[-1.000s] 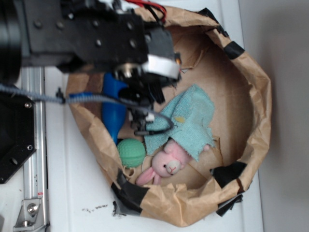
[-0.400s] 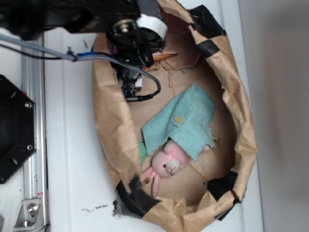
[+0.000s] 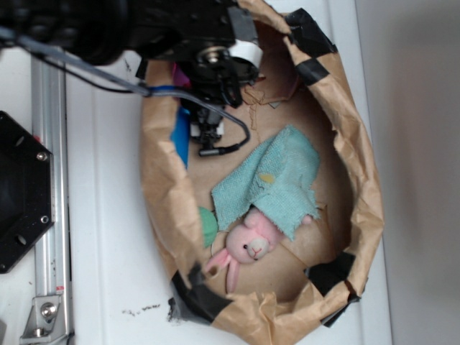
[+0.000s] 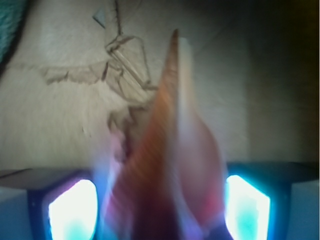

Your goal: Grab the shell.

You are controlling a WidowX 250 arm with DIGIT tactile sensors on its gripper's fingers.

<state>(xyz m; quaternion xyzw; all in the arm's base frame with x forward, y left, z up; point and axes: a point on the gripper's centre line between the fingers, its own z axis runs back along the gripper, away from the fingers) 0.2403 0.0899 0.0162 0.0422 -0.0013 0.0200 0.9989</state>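
Observation:
The shell (image 4: 170,165) fills the middle of the wrist view, tan-orange with brown stripes and a pale lip, blurred, its pointed tail aimed away over the brown paper floor. My gripper (image 4: 160,210) is open with one finger on each side of the shell, and the gaps are narrow. In the exterior view my gripper (image 3: 215,75) is at the top of the paper bag (image 3: 363,180) and hides the shell beneath it.
Inside the bag lie a blue bottle (image 3: 180,140) by the left wall, a teal cloth (image 3: 269,180), a pink plush bunny (image 3: 248,244) and a green ball (image 3: 208,226). The black base (image 3: 21,194) and a metal rail (image 3: 50,215) stand to the left.
The bag has been pushed into a narrower shape. My gripper moved up to the bag's top end, then slightly down and right over the shell, whose tail showed beside it a moment ago.

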